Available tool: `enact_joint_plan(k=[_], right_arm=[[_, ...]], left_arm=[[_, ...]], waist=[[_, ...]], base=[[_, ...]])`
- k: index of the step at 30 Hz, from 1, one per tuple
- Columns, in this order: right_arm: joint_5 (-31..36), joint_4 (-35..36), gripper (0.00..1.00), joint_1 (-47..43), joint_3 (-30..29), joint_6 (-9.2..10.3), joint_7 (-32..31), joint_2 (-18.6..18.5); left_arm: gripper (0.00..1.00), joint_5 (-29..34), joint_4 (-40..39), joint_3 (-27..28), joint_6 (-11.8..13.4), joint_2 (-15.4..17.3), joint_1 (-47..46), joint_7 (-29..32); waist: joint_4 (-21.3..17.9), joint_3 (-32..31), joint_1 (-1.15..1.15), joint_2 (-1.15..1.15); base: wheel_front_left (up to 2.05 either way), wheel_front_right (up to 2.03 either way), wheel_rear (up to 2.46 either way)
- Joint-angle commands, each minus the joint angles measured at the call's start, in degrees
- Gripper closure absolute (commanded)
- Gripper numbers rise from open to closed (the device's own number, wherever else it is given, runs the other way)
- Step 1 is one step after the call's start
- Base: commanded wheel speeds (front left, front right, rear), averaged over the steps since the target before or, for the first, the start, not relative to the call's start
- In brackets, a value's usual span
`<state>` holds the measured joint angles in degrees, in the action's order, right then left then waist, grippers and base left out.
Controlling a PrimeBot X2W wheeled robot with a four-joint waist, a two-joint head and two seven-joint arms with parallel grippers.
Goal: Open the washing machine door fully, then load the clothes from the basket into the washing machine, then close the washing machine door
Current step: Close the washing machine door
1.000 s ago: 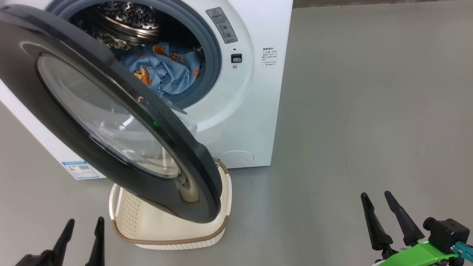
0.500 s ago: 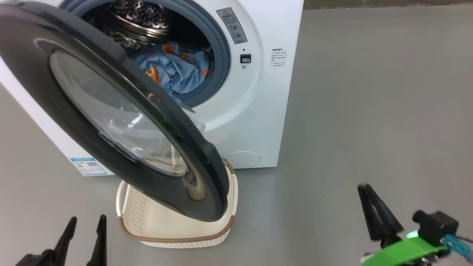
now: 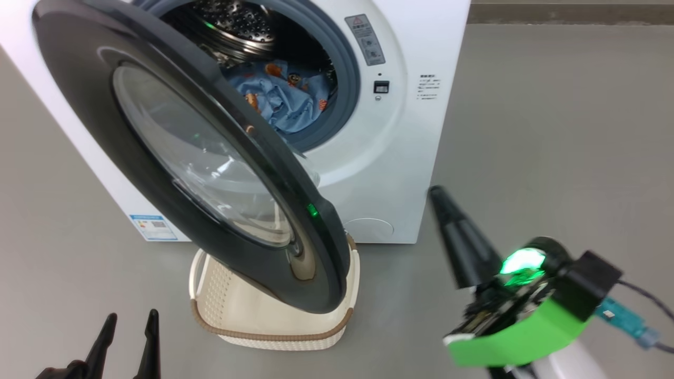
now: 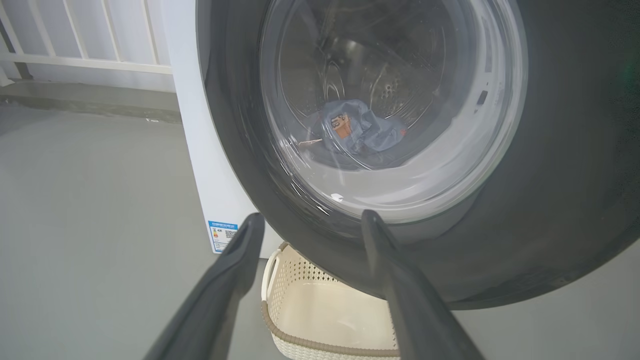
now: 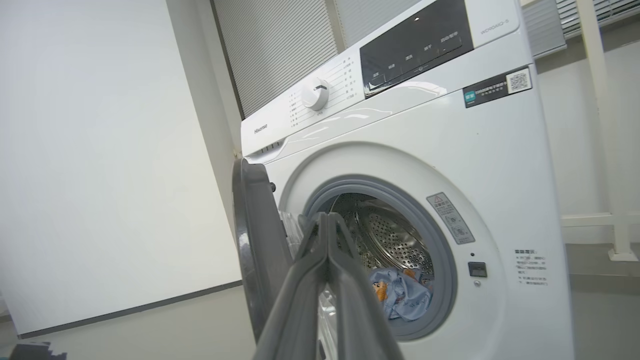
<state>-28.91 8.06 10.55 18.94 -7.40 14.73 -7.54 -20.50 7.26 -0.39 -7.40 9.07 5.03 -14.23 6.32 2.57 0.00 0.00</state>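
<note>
Glossy black, the washing machine door [image 3: 200, 163] hangs wide open in the head view. It is hinged on my left and its free edge sits over the basket [image 3: 284, 337], which looks empty. The clothes [image 3: 287, 102] lie in the drum of the washing machine [image 3: 400, 158]. My right gripper [image 3: 437, 193] has its fingers pressed together on nothing and stands to the right of that free edge, on the door's inner side. My left gripper [image 3: 131, 318] sits low at the left with its jaws spread, facing the outer face.

In the left wrist view, the spread fingers frame the door's lower rim [image 4: 550, 175], and the clothes [image 4: 360, 130] show through the glass.

In the right wrist view, the closed fingers point at the drum mouth, with the door [image 5: 252, 240] edge-on to their left.

I judge that only closing remains, and the left arm has the pushing side.
</note>
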Motion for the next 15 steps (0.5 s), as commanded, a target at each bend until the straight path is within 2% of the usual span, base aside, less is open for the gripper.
enact_joint_plan(k=[1,6,15], right_arm=[[-0.4,2.6,1.0,2.0,3.2,-0.09,0.3,0.5],[-0.3,2.4,1.0,2.0,11.6,-0.09,0.3,0.1],[-4.7,-7.1,1.0,1.8,20.5,-0.09,0.3,0.5]], left_arm=[[0.0,0.4,-1.9,2.0,-0.1,0.6,-1.2,-0.8],[0.0,0.4,-2.4,2.5,-0.1,0.0,-0.9,-0.8],[0.0,-0.4,-1.9,2.3,-0.1,-1.0,-1.6,-0.8]], waist=[[0.8,0.1,0.0,0.0],[1.8,0.4,0.0,0.0],[3.1,1.8,0.0,0.0]], base=[[0.0,0.0,0.0],[0.0,0.0,0.0],[0.0,0.0,0.0]])
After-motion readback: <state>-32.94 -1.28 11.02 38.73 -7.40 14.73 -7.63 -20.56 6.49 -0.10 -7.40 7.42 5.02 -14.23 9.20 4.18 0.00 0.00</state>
